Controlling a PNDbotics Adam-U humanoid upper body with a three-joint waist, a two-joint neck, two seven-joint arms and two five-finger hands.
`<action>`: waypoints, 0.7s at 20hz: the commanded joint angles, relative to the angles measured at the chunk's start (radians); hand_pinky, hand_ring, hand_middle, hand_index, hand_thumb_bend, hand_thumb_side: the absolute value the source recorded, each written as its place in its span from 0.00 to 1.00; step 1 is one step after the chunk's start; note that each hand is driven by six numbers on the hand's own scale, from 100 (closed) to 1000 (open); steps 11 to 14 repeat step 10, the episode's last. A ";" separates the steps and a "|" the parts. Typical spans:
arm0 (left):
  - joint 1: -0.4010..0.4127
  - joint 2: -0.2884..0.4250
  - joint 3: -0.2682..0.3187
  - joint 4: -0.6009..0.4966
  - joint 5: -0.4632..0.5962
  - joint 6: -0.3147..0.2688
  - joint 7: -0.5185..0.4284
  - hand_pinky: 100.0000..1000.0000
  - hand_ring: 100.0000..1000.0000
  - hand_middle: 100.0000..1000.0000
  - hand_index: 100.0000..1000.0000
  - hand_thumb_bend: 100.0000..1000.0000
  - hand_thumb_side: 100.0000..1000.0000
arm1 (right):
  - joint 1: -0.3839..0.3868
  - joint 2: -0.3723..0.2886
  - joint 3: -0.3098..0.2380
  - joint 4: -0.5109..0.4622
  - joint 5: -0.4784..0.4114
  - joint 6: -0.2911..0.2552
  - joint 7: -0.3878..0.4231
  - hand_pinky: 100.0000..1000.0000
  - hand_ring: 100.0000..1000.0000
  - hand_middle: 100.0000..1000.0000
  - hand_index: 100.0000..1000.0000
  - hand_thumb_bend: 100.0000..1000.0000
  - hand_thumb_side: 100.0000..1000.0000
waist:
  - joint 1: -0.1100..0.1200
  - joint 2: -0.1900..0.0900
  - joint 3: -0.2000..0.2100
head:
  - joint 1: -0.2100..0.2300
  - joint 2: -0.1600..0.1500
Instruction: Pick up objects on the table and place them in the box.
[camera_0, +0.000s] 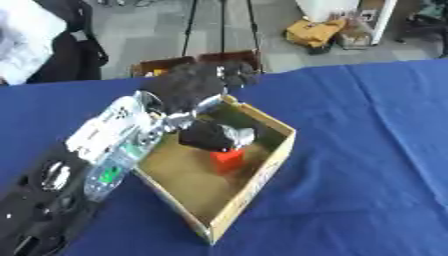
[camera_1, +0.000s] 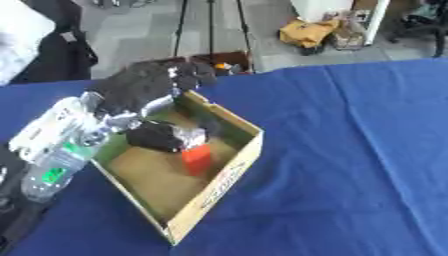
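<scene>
Cardboard box (camera_1: 229, 172) open-topped, on blue tablecloth (camera_1: 350, 150), set askew. Left arm (camera_1: 66, 135) enters from left edge, reaches over box's far-left wall. Left hand (camera_1: 162, 137) inside box, black, fingers curled downward over red block (camera_1: 196, 159); contact with block: cannot tell. Block upright on box floor, near centre. Beyond table's far edge: tripod legs (camera_1: 210, 30), yellow object (camera_1: 308, 32) on grey floor.
</scene>
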 joint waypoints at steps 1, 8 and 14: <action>0.000 0.039 0.093 -0.108 0.063 0.054 0.099 0.58 0.80 0.91 0.94 0.23 0.94 | -0.006 -0.021 -0.012 -0.018 0.005 0.001 -0.007 0.77 0.70 0.67 0.76 0.00 0.65 | 0.005 -0.018 0.005 | -0.012 0.000; 0.053 0.075 0.234 -0.269 0.275 0.153 0.325 0.51 0.72 0.85 0.92 0.26 0.88 | -0.007 -0.027 -0.019 -0.018 0.013 -0.001 -0.016 0.76 0.70 0.67 0.77 0.00 0.66 | -0.007 -0.022 0.021 | -0.027 0.009; 0.077 0.091 0.268 -0.296 0.326 0.161 0.396 0.51 0.71 0.85 0.92 0.29 0.89 | -0.009 -0.029 -0.021 -0.018 0.015 -0.003 -0.019 0.76 0.70 0.67 0.77 0.00 0.66 | -0.011 -0.023 0.028 | -0.034 0.015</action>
